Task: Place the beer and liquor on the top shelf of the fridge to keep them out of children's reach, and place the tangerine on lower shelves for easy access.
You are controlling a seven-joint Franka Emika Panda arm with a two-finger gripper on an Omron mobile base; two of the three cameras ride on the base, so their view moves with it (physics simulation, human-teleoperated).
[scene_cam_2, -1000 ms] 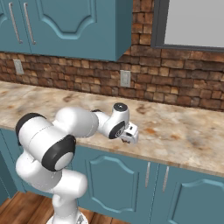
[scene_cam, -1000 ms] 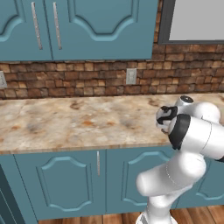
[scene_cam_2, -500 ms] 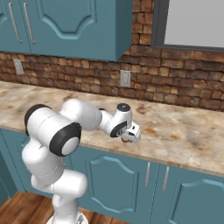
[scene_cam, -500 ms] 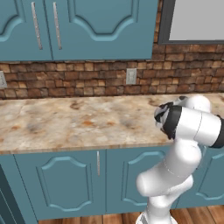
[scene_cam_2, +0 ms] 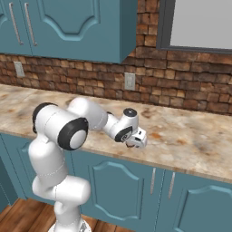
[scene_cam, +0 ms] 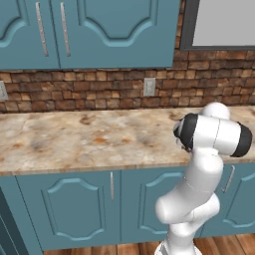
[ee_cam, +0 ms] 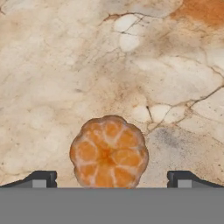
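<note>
Gripper (ee_cam: 109, 179) stands fully wide and empty, poised directly above the tangerine (ee_cam: 109, 151), which lies on the marbled countertop (ee_cam: 65, 65) near its front edge. The fruit sits between the two fingertips (ee_cam: 41, 178) but slightly toward one side. To grasp well, centre the hand over the fruit, descend straight until the fingers straddle its widest girth, then close gently; a round fruit is likely to roll if one finger touches first.
</note>
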